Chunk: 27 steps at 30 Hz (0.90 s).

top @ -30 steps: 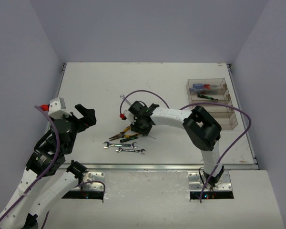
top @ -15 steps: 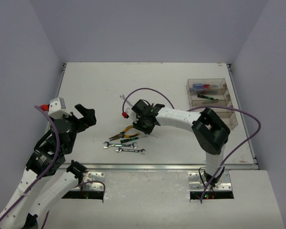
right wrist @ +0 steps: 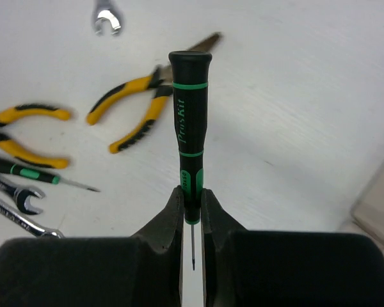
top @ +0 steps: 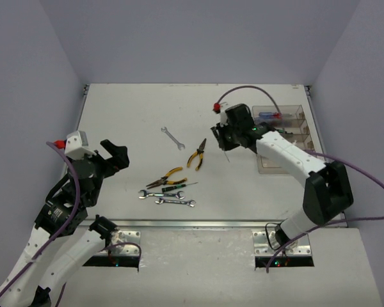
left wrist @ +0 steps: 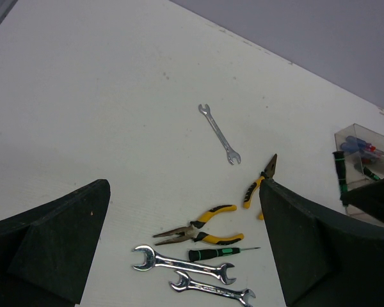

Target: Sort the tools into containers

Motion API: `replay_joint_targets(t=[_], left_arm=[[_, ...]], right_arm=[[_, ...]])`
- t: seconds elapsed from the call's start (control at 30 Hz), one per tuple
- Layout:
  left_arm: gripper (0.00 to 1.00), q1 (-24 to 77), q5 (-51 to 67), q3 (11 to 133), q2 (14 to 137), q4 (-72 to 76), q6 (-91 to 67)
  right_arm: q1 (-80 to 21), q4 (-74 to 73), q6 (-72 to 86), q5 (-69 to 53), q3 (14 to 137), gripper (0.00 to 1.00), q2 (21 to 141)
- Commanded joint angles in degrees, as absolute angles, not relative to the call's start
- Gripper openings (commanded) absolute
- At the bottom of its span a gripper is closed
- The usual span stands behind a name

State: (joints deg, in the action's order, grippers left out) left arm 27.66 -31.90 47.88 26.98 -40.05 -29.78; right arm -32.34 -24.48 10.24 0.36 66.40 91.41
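While checking the right gripper [top: 223, 136]: pinched narrow on a thin black-and-green screwdriver [right wrist: 189, 121], gripped low on the handle, bare tip poking back between the fingers [right wrist: 163, 224]. Hanging off the table [top: 128, 109], just left of the bins [top: 310, 161] at far right. Blue-and-red screwdriver [top: 269, 116] lying in the farthest bin. Left gripper [top: 112, 157]: spread wide, raised at near left. Loose on the table: lone wrench [top: 173, 137] farthest, yellow pliers [top: 196, 153] just near-right of it. Nearer, a cluster of yellow pliers [top: 165, 177], second green screwdriver [top: 179, 186] and two wrenches [top: 175, 202] side by side, nearest.
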Motion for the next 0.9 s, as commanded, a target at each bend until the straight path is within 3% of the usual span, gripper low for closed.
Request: replay_joint_targets(t=[0.0, 0.13, 0.3, 0.43, 0.57, 0.87], left_arm=[[1.0, 27.0, -31.6, 47.8, 26.4, -37.8, -28.9], [1.0, 27.0, -31.6, 47.8, 25.8, -37.7, -28.8], [1.0, 27.0, -31.7, 47.8, 25.7, -37.7, -28.9], [1.0, 27.0, -31.4, 47.7, 26.0, -37.8, -28.8], [1.0, 27.0, -31.2, 47.7, 26.4, -37.7, -28.7], [1.0, 27.0, -31.3, 47.7, 27.2, -37.6, -28.7]], right_arm=[[-20.7, -17.6, 22.2, 2.5, 64.5, 0.0, 81.7], [-6.3, -14.7, 35.0, 4.5, 63.4, 0.0, 80.0], [4.4, -5.1, 56.0, 9.8, 56.3, 0.0, 80.6], [7.3, -1.9, 66.3, 12.8, 57.6, 0.0, 85.9], [8.4, -9.5, 77.9, 17.3, 63.4, 0.0, 93.3], [8.8, -10.1, 82.4, 24.2, 67.0, 0.01, 99.8]])
